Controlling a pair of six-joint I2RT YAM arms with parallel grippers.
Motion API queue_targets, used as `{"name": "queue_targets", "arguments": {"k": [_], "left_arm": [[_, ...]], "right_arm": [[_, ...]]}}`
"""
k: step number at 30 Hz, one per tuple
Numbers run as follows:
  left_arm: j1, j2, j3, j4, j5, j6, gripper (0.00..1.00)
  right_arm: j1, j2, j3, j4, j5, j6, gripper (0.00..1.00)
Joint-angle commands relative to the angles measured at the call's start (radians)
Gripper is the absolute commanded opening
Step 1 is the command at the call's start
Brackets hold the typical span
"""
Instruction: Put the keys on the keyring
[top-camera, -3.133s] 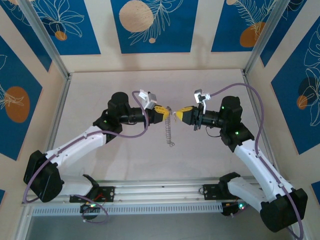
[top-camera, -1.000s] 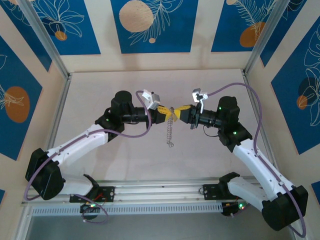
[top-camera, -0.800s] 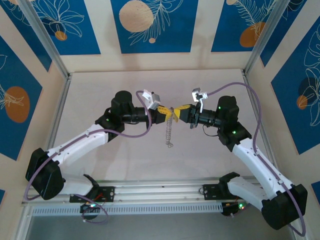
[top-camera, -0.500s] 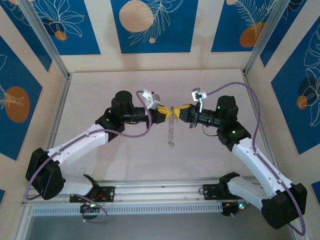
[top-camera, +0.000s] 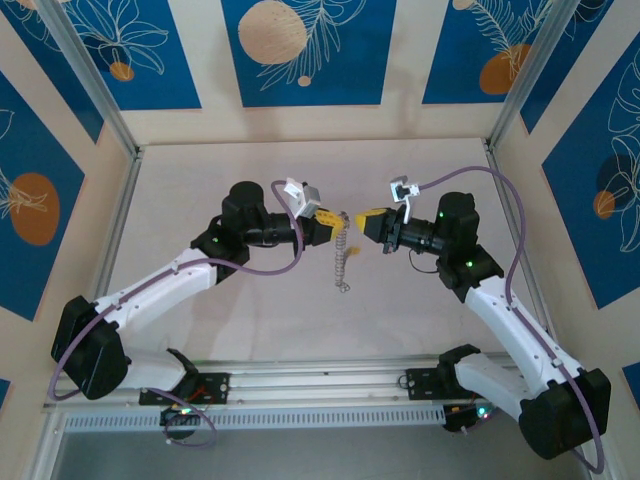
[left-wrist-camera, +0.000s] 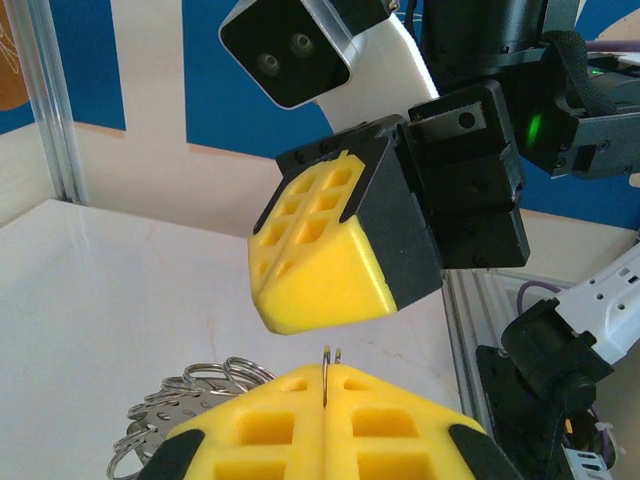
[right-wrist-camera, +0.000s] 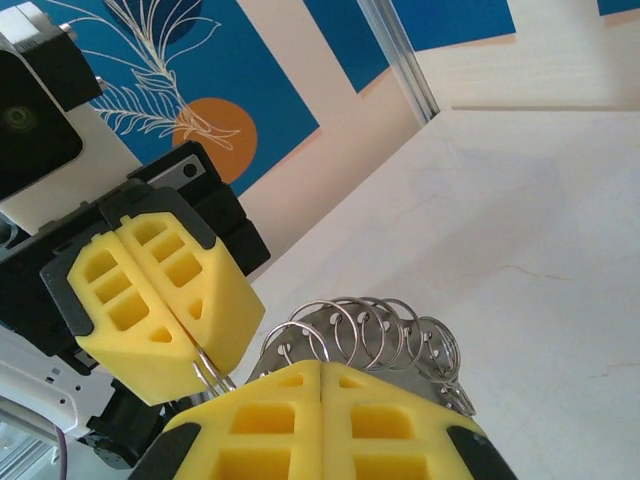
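The keyring (top-camera: 343, 250) is a string of linked wire rings hanging over the middle of the table (top-camera: 300, 170), with its loose end trailing toward the near side. Its top ring is pinched in the left gripper (top-camera: 333, 220). The yellow fingers (left-wrist-camera: 380, 420) are pressed fully together on the wire, and the left wrist view shows a thin loop standing up out of the seam. The rest of the rings (right-wrist-camera: 370, 325) bunch in a coil just below.

The right gripper (top-camera: 362, 221) faces it from the right, tip to tip, with a narrow gap between them. Its fingers (right-wrist-camera: 270, 420) are closed flat against each other. A small yellow key shows below the tips in the top view. I cannot tell whether this gripper holds anything.

As I judge it, the ring is held up ready and nothing more. No key shows on any ring, so all the threading seems yet to be done.

There is plenty of room around the work. Bare table lies to the left, right and far side. The side posts (top-camera: 100, 120), the far wall and the near rail (top-camera: 320, 378) are all well apart from the two tips. The tight spot is the gap between the tips themselves, and the dangling rings beneath look free to swing.
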Motion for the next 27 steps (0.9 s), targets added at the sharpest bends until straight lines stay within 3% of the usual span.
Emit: {"name": "queue_targets", "arguments": {"k": [1, 8, 16, 23, 27], "left_arm": [[-0.013, -0.018, 0.012, 0.066, 0.012, 0.003, 0.0], [-0.014, -0.018, 0.007, 0.068, -0.001, 0.001, 0.0], [-0.013, -0.027, -0.039, 0.089, -0.051, 0.0, 0.0], [-0.013, -0.056, -0.088, 0.085, -0.069, 0.004, 0.0], [-0.013, -0.068, -0.112, 0.094, -0.071, 0.006, 0.0]], "right_arm": [[-0.001, -0.024, -0.014, -0.007, 0.005, 0.011, 0.0], [-0.004, -0.029, -0.032, -0.008, 0.027, 0.021, 0.0], [-0.068, -0.046, -0.098, -0.086, 0.189, 0.135, 0.0], [-0.123, -0.097, -0.195, -0.278, 0.303, 0.3, 0.36], [-0.108, -0.122, -0.233, -0.468, 0.362, 0.375, 0.45]]}}
